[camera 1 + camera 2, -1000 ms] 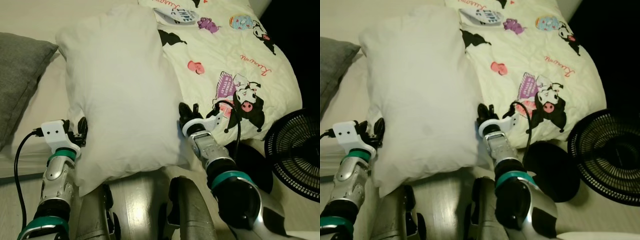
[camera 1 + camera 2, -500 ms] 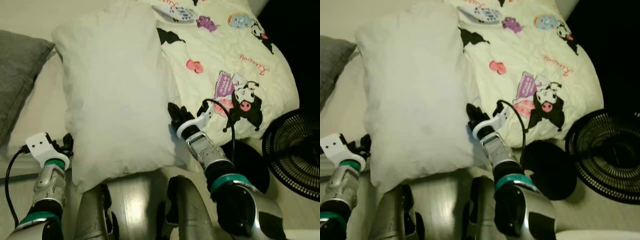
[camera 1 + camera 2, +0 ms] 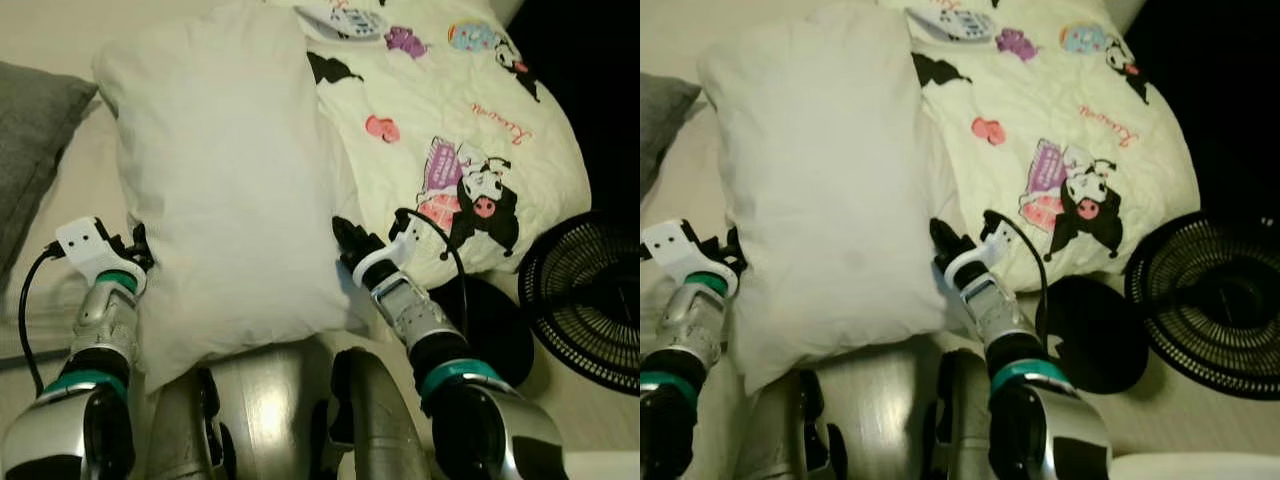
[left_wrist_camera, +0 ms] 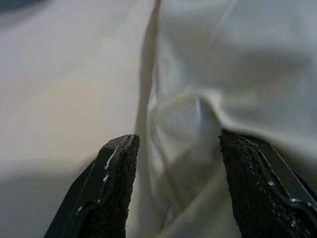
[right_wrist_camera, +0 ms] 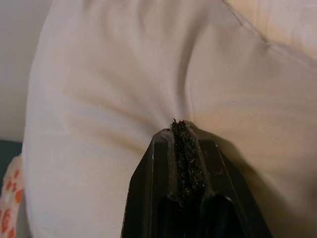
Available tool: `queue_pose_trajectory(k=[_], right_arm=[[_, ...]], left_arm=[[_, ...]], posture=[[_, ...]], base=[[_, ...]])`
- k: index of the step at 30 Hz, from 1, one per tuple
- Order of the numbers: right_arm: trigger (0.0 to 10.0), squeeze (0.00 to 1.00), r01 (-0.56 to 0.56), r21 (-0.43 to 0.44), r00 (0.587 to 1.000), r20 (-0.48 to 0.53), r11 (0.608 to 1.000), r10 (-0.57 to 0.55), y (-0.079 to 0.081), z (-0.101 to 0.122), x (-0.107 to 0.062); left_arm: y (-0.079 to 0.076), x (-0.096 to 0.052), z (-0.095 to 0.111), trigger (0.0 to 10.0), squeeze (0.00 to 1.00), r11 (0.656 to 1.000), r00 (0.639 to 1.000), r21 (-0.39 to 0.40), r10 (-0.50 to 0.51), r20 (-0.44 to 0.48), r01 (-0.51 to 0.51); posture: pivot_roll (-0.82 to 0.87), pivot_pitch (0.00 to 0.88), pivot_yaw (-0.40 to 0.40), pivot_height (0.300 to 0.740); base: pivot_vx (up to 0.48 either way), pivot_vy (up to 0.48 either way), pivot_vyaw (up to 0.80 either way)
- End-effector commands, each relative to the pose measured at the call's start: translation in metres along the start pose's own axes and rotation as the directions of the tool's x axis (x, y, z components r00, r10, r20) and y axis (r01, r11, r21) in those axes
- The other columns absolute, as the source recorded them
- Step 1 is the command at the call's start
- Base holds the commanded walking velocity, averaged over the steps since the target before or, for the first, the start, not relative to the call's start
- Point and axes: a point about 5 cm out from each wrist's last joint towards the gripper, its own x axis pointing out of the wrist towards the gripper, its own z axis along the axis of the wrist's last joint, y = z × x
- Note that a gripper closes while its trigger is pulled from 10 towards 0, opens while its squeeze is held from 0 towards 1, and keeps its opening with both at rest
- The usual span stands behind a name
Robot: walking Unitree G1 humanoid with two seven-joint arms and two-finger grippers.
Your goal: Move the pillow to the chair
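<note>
The right gripper is closed, pinching the edge of the pillow, whose cloth puckers at its tips. The left gripper is spread wide at the pillow's opposite edge, cloth lying between its fingers. The pillow lies on the bed between both grippers. Beyond the right gripper spreads a cartoon blanket; a fan stands further right.

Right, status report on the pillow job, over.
Right claw shut on pillow edge. Left claw open around opposite edge. Pillow on bed, not lifted. Fan close on right.
</note>
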Motion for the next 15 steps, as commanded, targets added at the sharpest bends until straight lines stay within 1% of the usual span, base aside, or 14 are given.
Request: queue_pose_trajectory(k=[1, 2, 3, 4, 6, 7, 9, 10, 12, 13, 15], right_arm=[[10.0, 0.86, 0.04, 0.006, 0.998, -0.042, 0.999, -0.04, -0.008, -0.017, -0.006], [10.0, 0.86, 0.038, 0.006, 0.998, -0.043, 0.999, -0.038, -0.007, -0.018, -0.006], [10.0, 0.72, 0.032, 0.001, 0.998, -0.053, 0.999, -0.032, -0.006, -0.021, -0.006], [10.0, 0.72, 0.028, -0.003, 0.998, -0.061, 1.0, -0.028, -0.006, -0.024, -0.007], [10.0, 0.67, 0.013, -0.014, 0.995, -0.095, 1.0, -0.014, -0.003, -0.033, -0.007], [10.0, 0.6, -0.001, -0.014, 0.993, -0.122, 1.0, -0.001, 0.0, -0.04, -0.007], [10.0, 0.6, -0.015, -0.013, 0.989, -0.149, 1.0, 0.013, 0.003, -0.047, -0.007], [10.0, 0.31, -0.03, -0.011, 0.986, -0.165, 0.999, 0.028, 0.006, -0.052, -0.006], [10.0, 0.31, -0.039, -0.01, 0.984, -0.175, 0.999, 0.037, 0.008, -0.055, -0.006], [10.0, 0.0, -0.066, 0.003, 0.977, -0.201, 0.998, 0.065, 0.015, -0.062, -0.005], [10.0, 0.0, -0.138, 0.033, 0.956, -0.258, 0.99, 0.142, 0.03, -0.076, -0.004]], left_arm=[[-0.007, -0.002, -0.013, 10.0, 0.0, 0.998, 0.996, 0.033, -0.046, -0.073, 0.048], [-0.009, -0.002, -0.014, 10.0, 0.0, 0.997, 0.995, 0.042, -0.057, -0.081, 0.061], [-0.011, -0.003, -0.018, 10.0, 0.0, 0.996, 0.993, 0.054, -0.067, -0.097, 0.072], [-0.012, -0.004, -0.021, 10.0, 0.0, 0.995, 0.992, 0.06, -0.072, -0.108, 0.079], [-0.013, -0.008, -0.029, 10.0, 0.0, 0.993, 0.987, 0.071, -0.081, -0.136, 0.091], [-0.013, -0.01, -0.034, 10.0, 0.0, 0.992, 0.985, 0.077, -0.084, -0.151, 0.097], [-0.012, -0.012, -0.038, 10.0, 0.0, 0.991, 0.982, 0.084, -0.087, -0.166, 0.102], [-0.011, -0.013, -0.04, 10.0, 0.0, 0.991, 0.981, 0.083, -0.085, -0.174, 0.101], [-0.01, -0.014, -0.041, 10.0, 0.0, 0.992, 0.981, 0.083, -0.083, -0.178, 0.099], [-0.01, -0.015, -0.043, 10.0, 0.0, 0.992, 0.979, 0.075, -0.085, -0.188, 0.1], [-0.011, -0.016, -0.046, 10.0, 0.0, 0.993, 0.975, 0.048, -0.095, -0.201, 0.106]], posture=[[-0.14, 0.3, -0.082, 0.592], [-0.14, 0.302, -0.081, 0.592], [-0.14, 0.309, -0.078, 0.592], [-0.14, 0.309, -0.078, 0.592], [-0.14, 0.317, -0.076, 0.592], [-0.13, 0.322, -0.077, 0.592], [-0.13, 0.324, -0.077, 0.592], [-0.13, 0.326, -0.076, 0.592], [-0.13, 0.326, -0.076, 0.592], [-0.13, 0.323, -0.074, 0.592], [-0.13, 0.319, -0.072, 0.592]], base=[[0.0, 0.0, 0.0], [0.0, 0.0, 0.0], [0.0, 0.0, 0.0], [0.0, 0.0, 0.0], [0.0, 0.0, 0.0], [0.0, 0.0, 0.0], [0.0, 0.0, 0.0], [0.0, 0.0, 0.0], [0.0, 0.0, 0.0], [0.0, 0.0, 0.0], [0.0, 0.0, 0.0]])
